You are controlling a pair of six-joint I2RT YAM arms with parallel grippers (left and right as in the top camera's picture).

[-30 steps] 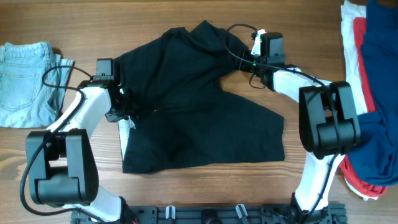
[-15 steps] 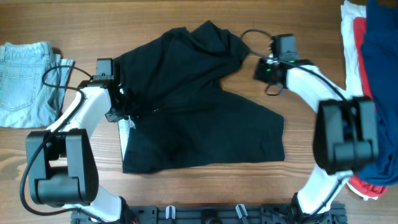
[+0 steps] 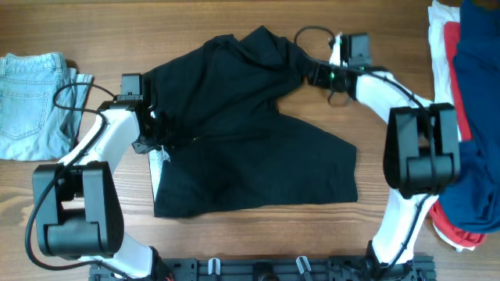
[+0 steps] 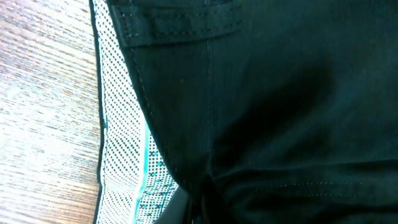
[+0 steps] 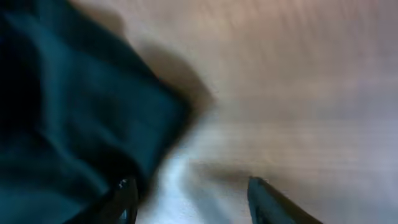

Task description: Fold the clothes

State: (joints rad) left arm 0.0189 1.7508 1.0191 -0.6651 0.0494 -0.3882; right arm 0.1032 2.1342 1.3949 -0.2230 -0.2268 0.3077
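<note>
A large black garment (image 3: 250, 136) lies spread over the middle of the table, and a pale dotted inner strip (image 3: 158, 168) shows along its left edge. My left gripper (image 3: 153, 139) is shut on that left edge. In the left wrist view the black fabric (image 4: 273, 106) fills the frame beside the dotted strip (image 4: 124, 143), and the gripper (image 4: 198, 208) pinches a fold. My right gripper (image 3: 314, 75) is open at the garment's upper right corner. In the blurred right wrist view the black fabric (image 5: 74, 112) reaches the left fingertip (image 5: 127, 194), with bare wood inside the gripper (image 5: 194, 199).
A light denim garment (image 3: 35, 101) lies at the far left. A pile of blue, red and white clothes (image 3: 469, 117) fills the right edge. The wooden table (image 3: 391, 31) shows around the black garment.
My right gripper has swung back left to the garment's upper right corner, having pulled away to the right half a second ago. The left arm and the garment have not moved.
</note>
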